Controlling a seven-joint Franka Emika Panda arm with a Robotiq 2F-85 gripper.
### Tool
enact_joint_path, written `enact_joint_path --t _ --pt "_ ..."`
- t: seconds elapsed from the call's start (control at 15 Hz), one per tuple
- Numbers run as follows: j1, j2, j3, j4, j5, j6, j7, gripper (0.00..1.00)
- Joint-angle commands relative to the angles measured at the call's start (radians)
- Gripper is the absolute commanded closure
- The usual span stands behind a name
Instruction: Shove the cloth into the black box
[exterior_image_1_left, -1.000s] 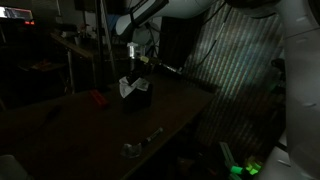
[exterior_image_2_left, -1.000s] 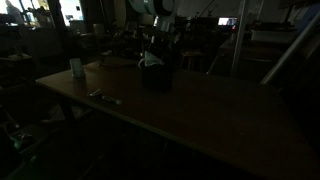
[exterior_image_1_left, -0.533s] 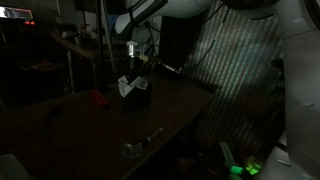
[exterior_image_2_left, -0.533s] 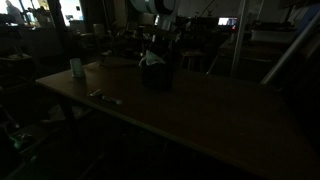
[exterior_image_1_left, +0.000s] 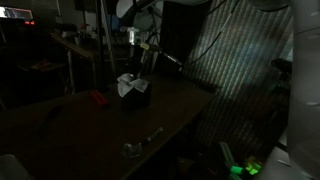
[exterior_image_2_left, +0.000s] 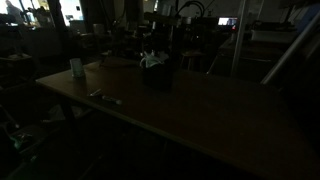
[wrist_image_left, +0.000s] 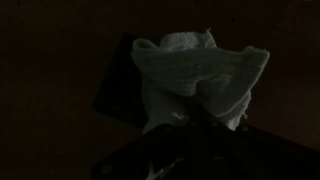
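Noted white cloth (wrist_image_left: 195, 75) set against black box (wrist_image_left: 118, 90). Recorded red item (exterior_image_1_left: 97, 98) on dark tabletop (exterior_image_1_left: 80, 130), and bright green object (exterior_image_1_left: 240, 166) low in an exterior view. Logged grey vertical striping across backdrop panel (exterior_image_1_left: 240, 70).

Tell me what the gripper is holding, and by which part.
Nothing, as far as the dim pictures show: the gripper hangs above the cloth, which sticks out of the black box.
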Motion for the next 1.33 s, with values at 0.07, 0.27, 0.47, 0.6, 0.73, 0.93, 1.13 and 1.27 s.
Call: enact_joint_path --t 0.07,0.27,0.47,0.6,0.73,0.93,1.13,1.27 --pt "0.022 -0.081 0.001 -0.01 -0.028 0.013 0.015 1.0" --pt "0.044 -0.098 0.006 0.01 -0.039 0.022 0.011 1.0" --pt "0.067 -0.083 0.014 0.057 -0.054 0.035 0.003 1.0" --pt "0.077 -0.061 0.019 0.091 -0.067 0.044 -0.002 1.0" --pt "0.079 -0.043 0.019 0.107 -0.072 0.052 -0.009 1.0" --pt "0.071 -0.014 0.014 0.111 -0.078 0.076 -0.025 1.0" --pt "0.055 0.027 0.008 0.114 -0.088 0.107 -0.04 1.0" --pt "0.045 0.043 0.009 0.107 -0.085 0.121 -0.047 1.0"
